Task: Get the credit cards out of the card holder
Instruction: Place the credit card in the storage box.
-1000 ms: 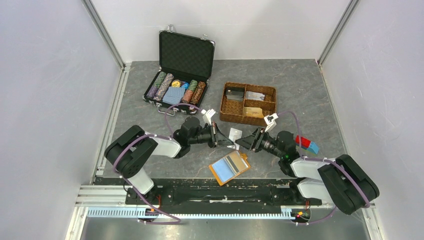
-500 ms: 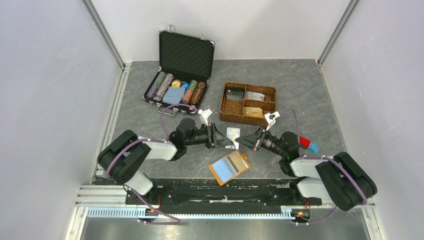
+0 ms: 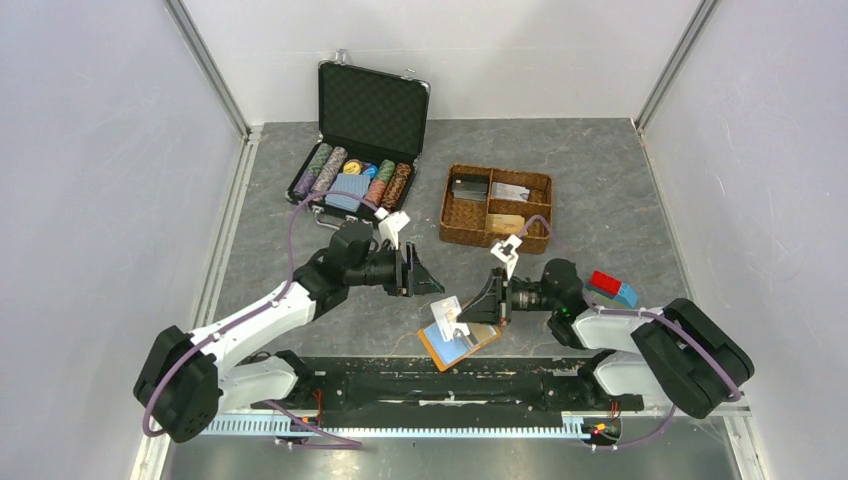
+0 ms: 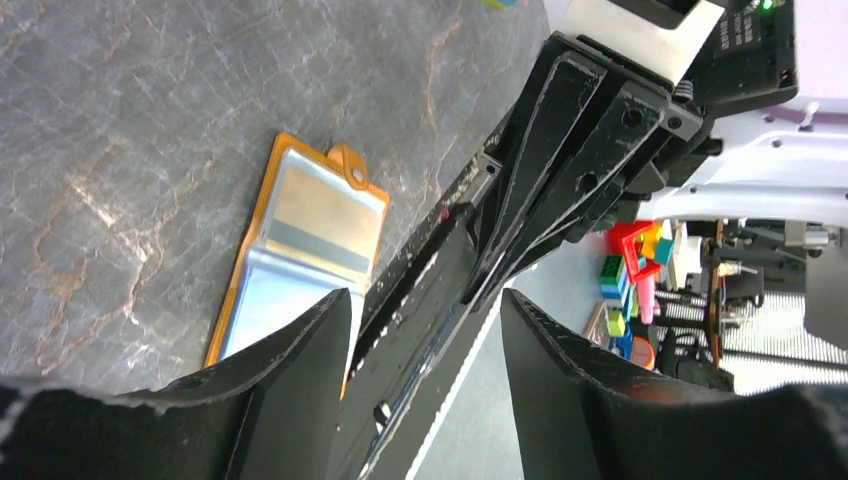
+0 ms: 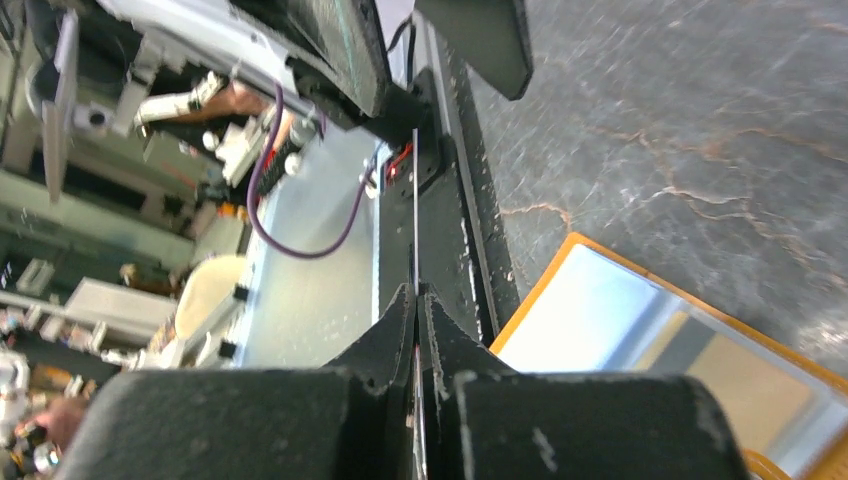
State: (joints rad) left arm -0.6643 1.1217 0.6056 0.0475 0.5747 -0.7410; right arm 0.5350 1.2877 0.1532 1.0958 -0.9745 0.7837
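The orange-tan card holder (image 3: 462,343) lies open on the table near the front edge, its pale blue sleeves up; it also shows in the left wrist view (image 4: 300,230) and the right wrist view (image 5: 650,340). My right gripper (image 3: 468,312) is shut on a pale credit card (image 3: 446,313), held well above the card holder's left part. In the right wrist view the credit card (image 5: 414,215) is a thin line rising from the closed jaws. My left gripper (image 3: 428,281) stands open and empty, up and to the left of the card, apart from it.
A brown woven basket (image 3: 447,210) behind the grippers holds several cards in its compartments. An open black case (image 3: 372,105) with poker chips stands at the back left. A red-and-blue block (image 3: 612,288) sits beside the right arm. The black front rail (image 3: 440,385) runs along the near edge.
The left gripper opened, let go of the card and drew back to the left. The right gripper shut on the card and carried it over the card holder.
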